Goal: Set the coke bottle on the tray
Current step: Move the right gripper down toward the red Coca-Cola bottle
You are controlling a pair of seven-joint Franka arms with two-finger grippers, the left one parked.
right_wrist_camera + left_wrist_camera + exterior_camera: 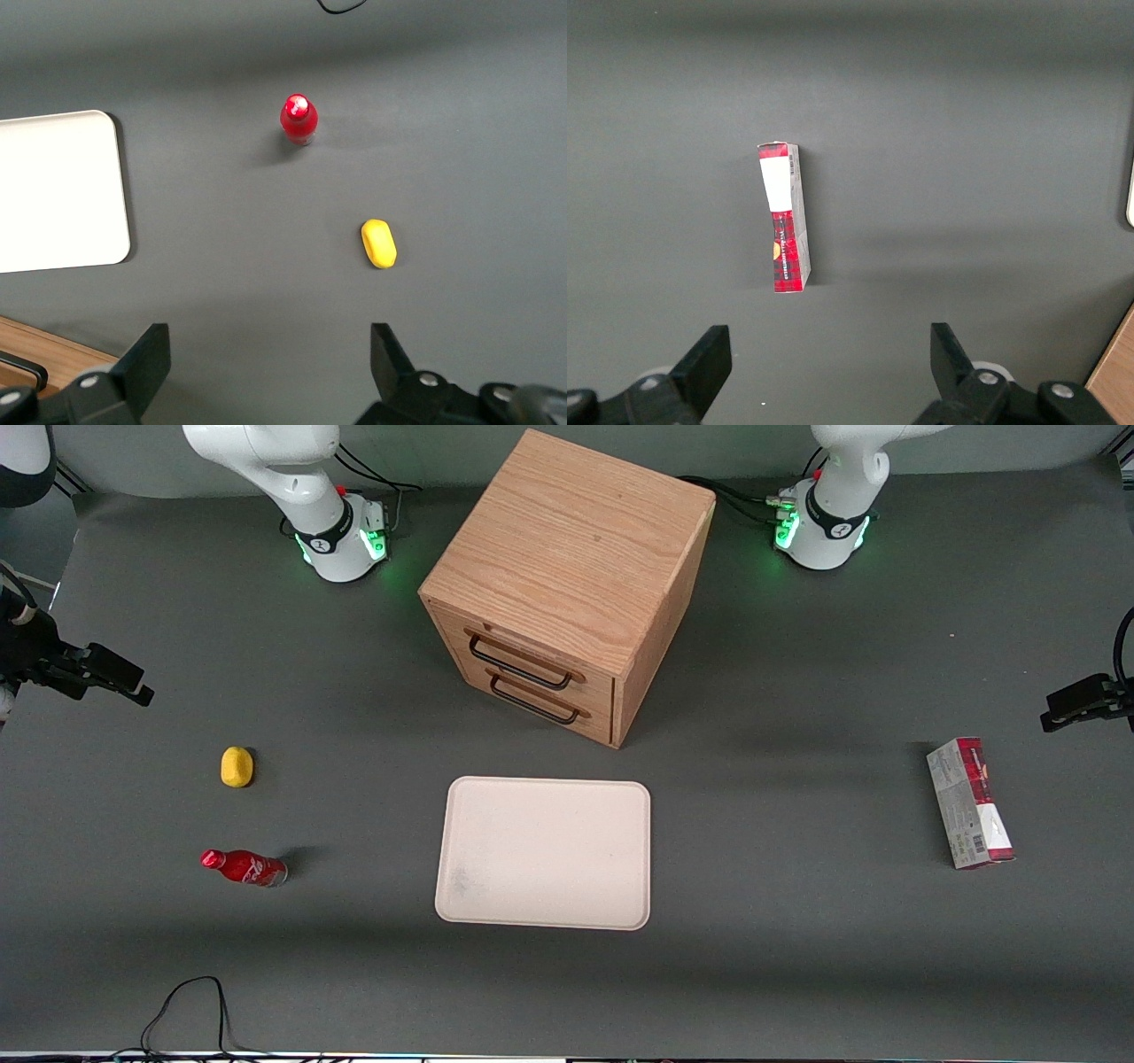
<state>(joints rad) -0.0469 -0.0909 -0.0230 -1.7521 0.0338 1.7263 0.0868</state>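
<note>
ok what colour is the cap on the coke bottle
Red, like the coke bottle itself; clearest in the right wrist view, where the open gripper hovers above the table.

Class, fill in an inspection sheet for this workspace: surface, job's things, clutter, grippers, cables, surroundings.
Surface: dark grey table.
Job's things: coke bottle standing upright on the table, apart from the tray; tray bare.
Clutter: yellow object farther from the front camera than the bottle; red-and-grey carton toward the parked arm's end; wooden drawer cabinet, drawers shut.
Grippers: gripper open, raised above the table, holding nothing.
Cables: black cable at the table's near edge.
Surroundings: plain grey wall behind the table.
</note>
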